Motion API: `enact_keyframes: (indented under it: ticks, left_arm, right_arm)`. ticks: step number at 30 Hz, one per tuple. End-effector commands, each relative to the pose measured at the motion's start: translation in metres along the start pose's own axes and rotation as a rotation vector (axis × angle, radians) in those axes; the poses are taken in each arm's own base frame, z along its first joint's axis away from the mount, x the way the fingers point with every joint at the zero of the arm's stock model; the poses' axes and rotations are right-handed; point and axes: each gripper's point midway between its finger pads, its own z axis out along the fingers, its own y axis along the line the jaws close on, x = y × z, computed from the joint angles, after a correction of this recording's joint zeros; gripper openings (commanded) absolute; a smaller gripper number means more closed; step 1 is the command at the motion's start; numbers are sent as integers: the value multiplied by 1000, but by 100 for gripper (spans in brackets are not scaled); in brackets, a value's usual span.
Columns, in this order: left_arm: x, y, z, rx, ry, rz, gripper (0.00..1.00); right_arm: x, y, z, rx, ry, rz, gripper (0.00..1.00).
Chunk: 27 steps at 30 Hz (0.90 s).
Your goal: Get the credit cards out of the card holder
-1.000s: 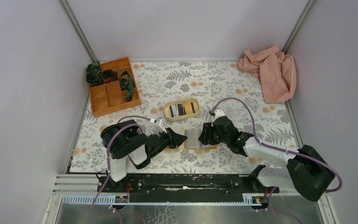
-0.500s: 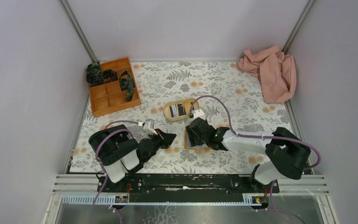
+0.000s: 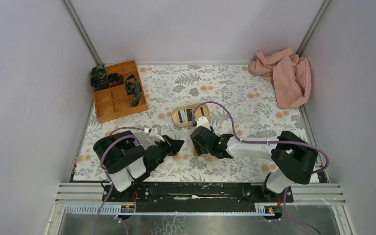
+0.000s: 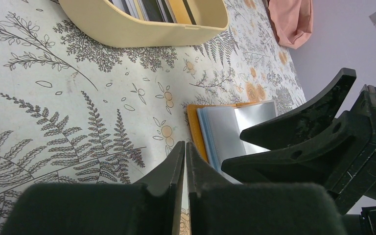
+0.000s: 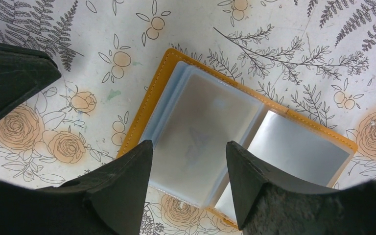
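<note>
The card holder (image 5: 210, 132) lies open on the floral mat, with an orange rim and clear sleeves fanned out. In the top view my right gripper (image 3: 200, 143) covers most of it. My right gripper (image 5: 190, 147) is open, with one fingertip on either side of the near-left stack of sleeves, and holds nothing. My left gripper (image 3: 178, 143) is shut and empty, its tips just left of the holder's edge (image 4: 196, 127). Several cards (image 4: 152, 6) stand in the beige oval tray (image 3: 182, 117). I cannot tell whether any card is in the sleeves.
An orange compartment box (image 3: 119, 90) with dark items sits at the back left. A pink cloth (image 3: 284, 76) lies bunched in the back right corner. The tray's wall (image 4: 127, 34) is just beyond the holder. Grey walls enclose the mat.
My right gripper has moved left and now hangs over the open holder. My left gripper drew back to the left a second ago and has stayed still since.
</note>
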Motion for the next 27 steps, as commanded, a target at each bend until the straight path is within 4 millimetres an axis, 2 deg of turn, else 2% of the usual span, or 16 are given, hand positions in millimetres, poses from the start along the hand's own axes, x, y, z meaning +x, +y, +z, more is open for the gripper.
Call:
enact_keyframes:
  ticks: [1,16,20,23,25,27]
  left_arm:
    - [-13,-3,4,5,-59,2,10]
    - [-11,-3,6,5,-54,4,10]
    - [-11,-2,5,3,-53,4,10]
    - [-11,-2,5,4,-53,3,9]
    - [-11,-2,5,5,-51,3,9]
    - [-11,-2,5,4,-52,3,9]
  right_arm:
    - [-6,-2,-1,33,-20,-3,63]
    - [18,-10,7,60,48,-23,51]
    - [25,-12,8,70,66,-16,39]
    - [28,-12,8,71,68,4,19]
    - [28,-12,7,68,64,10,1]
    - [25,-11,5,58,50,14,3]
